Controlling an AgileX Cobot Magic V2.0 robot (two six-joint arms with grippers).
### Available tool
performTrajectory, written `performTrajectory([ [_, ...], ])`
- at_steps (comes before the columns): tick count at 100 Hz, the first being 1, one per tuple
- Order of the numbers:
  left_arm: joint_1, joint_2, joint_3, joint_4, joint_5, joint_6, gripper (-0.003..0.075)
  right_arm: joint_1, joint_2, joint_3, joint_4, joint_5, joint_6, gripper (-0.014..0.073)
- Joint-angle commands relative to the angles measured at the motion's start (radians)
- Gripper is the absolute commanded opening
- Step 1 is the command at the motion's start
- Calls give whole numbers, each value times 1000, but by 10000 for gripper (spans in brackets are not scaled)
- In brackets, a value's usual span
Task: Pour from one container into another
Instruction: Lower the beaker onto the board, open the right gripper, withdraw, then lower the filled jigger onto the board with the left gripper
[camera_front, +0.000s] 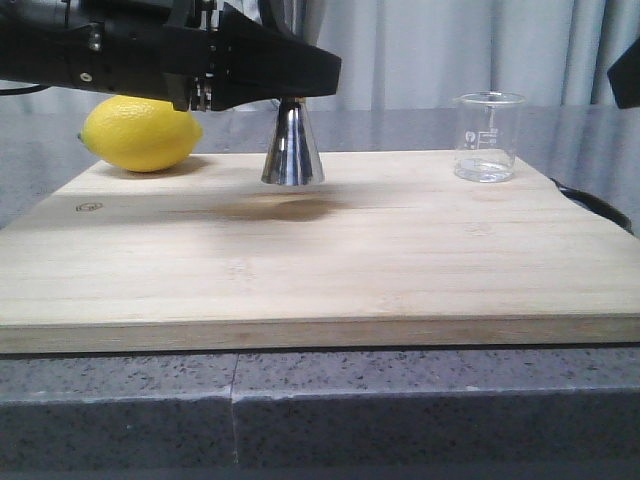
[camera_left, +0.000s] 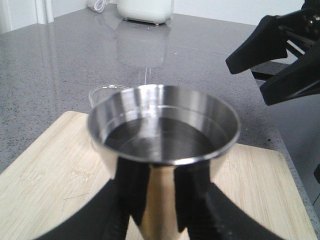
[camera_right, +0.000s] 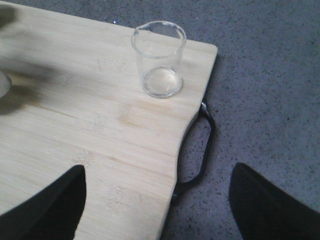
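Note:
My left gripper (camera_front: 285, 92) is shut on the narrow waist of the steel hourglass jigger (camera_front: 292, 148). The jigger is upright and seems to hang just above the wooden board (camera_front: 320, 260), with a blurred shadow below it. In the left wrist view the black fingers (camera_left: 132, 192) clasp the jigger (camera_left: 162, 130), whose upper cup appears to hold clear liquid. The clear glass beaker (camera_front: 488, 137) stands upright near the board's far right corner, almost empty, and shows again from above (camera_right: 159, 57). My right gripper (camera_right: 157, 200) hovers open, high over the board's right edge, nearer than the beaker.
A yellow lemon (camera_front: 140, 133) lies at the board's far left corner, close beside the left arm. A black handle (camera_right: 200, 150) sticks out from the board's right side. Grey speckled counter surrounds the board. A white appliance (camera_left: 145, 10) sits far off on the counter.

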Motion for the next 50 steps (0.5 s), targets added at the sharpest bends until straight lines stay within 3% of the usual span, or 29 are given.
performTrajectory([
  [1, -8, -39, -30, -85, 104, -6, 199, -5, -11, -27, -13, -37, 3, 513],
  [34, -8, -37, -30, -83, 103, -6, 199, -5, -11, -27, -20, -38, -8, 513],
  [50, -8, -37, -30, -85, 103, 79, 199, -5, -11, -27, -20, -58, -15, 513],
])
